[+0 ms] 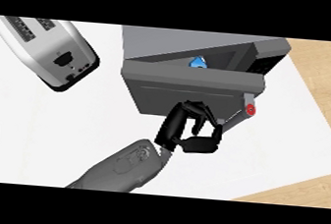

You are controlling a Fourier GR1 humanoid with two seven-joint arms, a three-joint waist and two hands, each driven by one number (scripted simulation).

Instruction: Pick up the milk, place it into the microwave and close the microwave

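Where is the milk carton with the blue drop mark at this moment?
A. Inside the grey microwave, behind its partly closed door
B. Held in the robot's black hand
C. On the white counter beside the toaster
A: the milk carton shows in the gap above the door of the grey microwave.

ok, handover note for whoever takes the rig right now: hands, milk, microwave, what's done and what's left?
Only one hand shows, centre of the head view, fingers curled with nothing visible in them, by the microwave door; I can't tell which hand it is.
Milk: just a white and blue bit shows inside the microwave, behind the door.
Done: milk appears placed inside.
Left: the door looks partly swung, not flush; push it shut.
The toaster at the left is not involved.
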